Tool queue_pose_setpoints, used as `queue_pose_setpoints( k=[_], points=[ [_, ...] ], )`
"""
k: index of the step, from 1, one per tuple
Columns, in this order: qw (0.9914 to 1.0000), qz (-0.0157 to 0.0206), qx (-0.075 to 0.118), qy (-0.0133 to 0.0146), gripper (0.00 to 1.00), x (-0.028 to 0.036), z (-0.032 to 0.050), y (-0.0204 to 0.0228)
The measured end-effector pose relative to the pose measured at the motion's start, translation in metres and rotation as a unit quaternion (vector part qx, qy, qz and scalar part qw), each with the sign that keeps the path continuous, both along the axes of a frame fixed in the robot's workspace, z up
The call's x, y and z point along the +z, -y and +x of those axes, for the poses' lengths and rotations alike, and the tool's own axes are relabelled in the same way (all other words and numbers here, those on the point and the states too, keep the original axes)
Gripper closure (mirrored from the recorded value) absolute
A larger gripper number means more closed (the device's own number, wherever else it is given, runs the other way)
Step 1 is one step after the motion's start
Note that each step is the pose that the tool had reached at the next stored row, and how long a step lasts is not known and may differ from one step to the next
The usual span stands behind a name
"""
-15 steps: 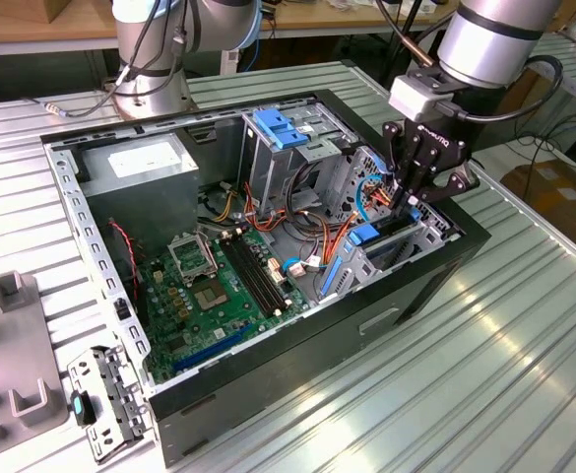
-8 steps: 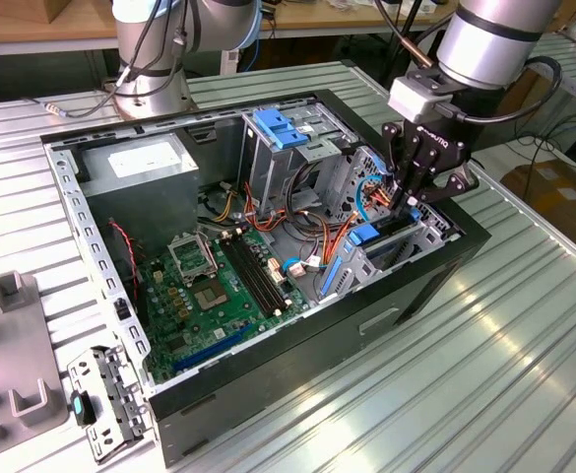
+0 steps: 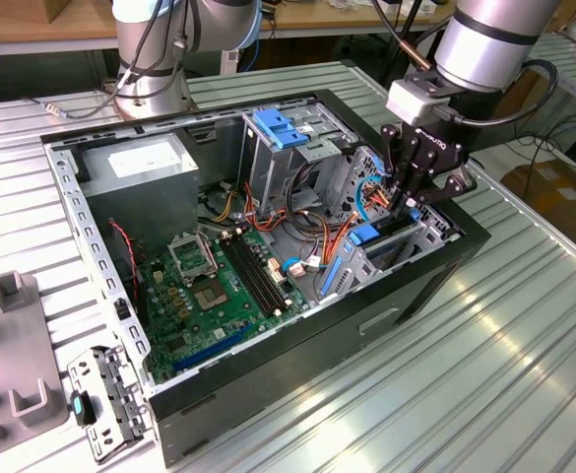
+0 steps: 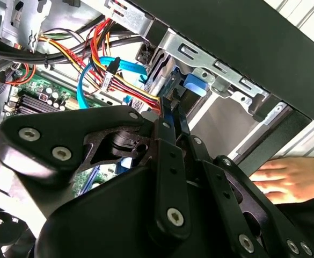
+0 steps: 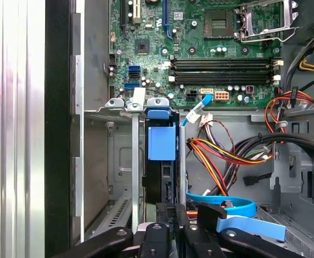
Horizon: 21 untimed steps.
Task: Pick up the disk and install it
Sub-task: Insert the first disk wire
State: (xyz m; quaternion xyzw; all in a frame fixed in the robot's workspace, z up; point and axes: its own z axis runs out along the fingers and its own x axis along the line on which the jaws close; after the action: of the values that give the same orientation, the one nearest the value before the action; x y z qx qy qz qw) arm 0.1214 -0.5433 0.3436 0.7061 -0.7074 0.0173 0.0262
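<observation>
Black and thin, the pincer (image 3: 412, 200) reached down into the open computer case (image 3: 297, 384) on the ribbed metal table (image 3: 484, 374). Its fingers (image 4: 170, 121) were nearly closed, pressed on the top edge of the disk (image 5: 162, 177). The disk stood on its edge inside the grey drive cage (image 3: 416, 241), near the end of the case toward the exterior view's right. A blue tab (image 5: 161, 143) showed on it. Red, yellow and blue wires (image 5: 221, 156) lay just beside it. A person's hand (image 4: 285, 180) rested on the table just outside the case.
</observation>
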Motion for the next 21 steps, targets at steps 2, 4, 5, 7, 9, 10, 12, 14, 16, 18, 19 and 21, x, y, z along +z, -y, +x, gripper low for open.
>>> queue_pose_setpoints(
  k=[2, 4, 5, 7, 9, 10, 12, 14, 16, 18, 19, 21],
  points=[
    [1.0, 0.0002, 0.0, 0.0, 0.83, -0.0001, 0.0, 0.0],
    [1.0, 0.0006, 0.0, 0.0, 0.83, 0.0013, 0.0, -0.0002],
    [1.0, 0.0005, 0.0, 0.0, 0.83, 0.0027, 0.0, -0.0003],
    [1.0, 0.0003, 0.0, 0.0, 0.83, 0.0034, 0.0, -0.0004],
    [1.0, 0.0002, 0.0, 0.0, 0.83, 0.0034, 0.0, -0.0005],
    [1.0, 0.0002, 0.0, 0.0, 0.83, 0.0035, 0.0, -0.0006],
    [1.0, 0.0002, 0.0, 0.0, 0.83, 0.0034, 0.0, -0.0007],
    [1.0, 0.0002, 0.002, 0.0, 0.83, 0.0026, 0.0, -0.0007],
    [0.99999, 0.0003, 0.003, 0.0, 0.83, 0.0019, -0.0001, -0.0007],
    [0.99999, 0.0004, 0.005, 0.0, 0.83, 0.0009, -0.0001, -0.0007],
    [0.99999, 0.0006, 0.005, 0.0, 0.83, 0.0003, -0.0002, -0.0006],
    [0.99998, 0.0007, 0.006, 0.0, 0.83, -0.0032, -0.0003, -0.0007]
  ],
)
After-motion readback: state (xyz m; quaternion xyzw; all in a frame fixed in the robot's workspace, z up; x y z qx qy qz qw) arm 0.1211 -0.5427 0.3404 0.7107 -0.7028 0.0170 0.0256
